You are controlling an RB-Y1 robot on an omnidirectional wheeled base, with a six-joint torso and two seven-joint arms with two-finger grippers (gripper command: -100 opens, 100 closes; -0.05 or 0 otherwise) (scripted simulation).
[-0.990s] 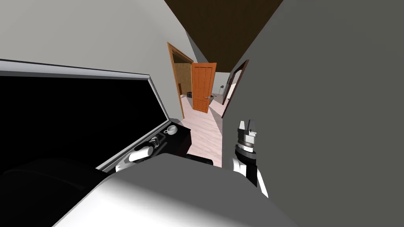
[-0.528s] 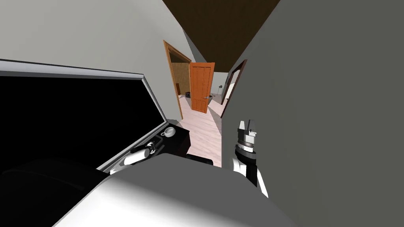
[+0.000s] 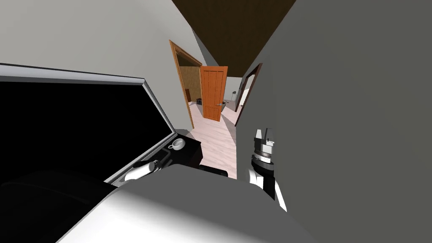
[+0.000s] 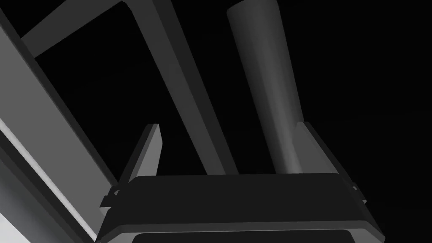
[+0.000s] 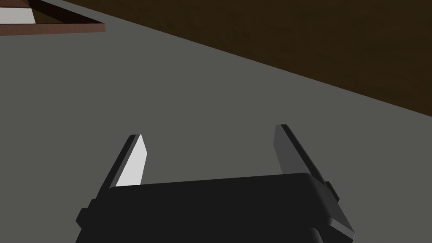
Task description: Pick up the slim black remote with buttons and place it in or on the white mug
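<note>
Remote can't be made out on the dark bench [image 3: 190, 154] by the white mug [image 3: 178, 144]. Left gripper [image 4: 228, 125] is wide open and empty at the bench. Find the remote, then close across its narrow width. Right gripper [image 3: 264, 132] is open and idle.

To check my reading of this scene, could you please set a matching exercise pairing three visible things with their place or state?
Things:
1. white handled mug
2. orange panelled door
3. right gripper

Places or states:
A. fingers open, beside the plain grey wall
B. standing ajar
C. on the black cabinet

Pairs: 1-C, 2-B, 3-A.
</note>
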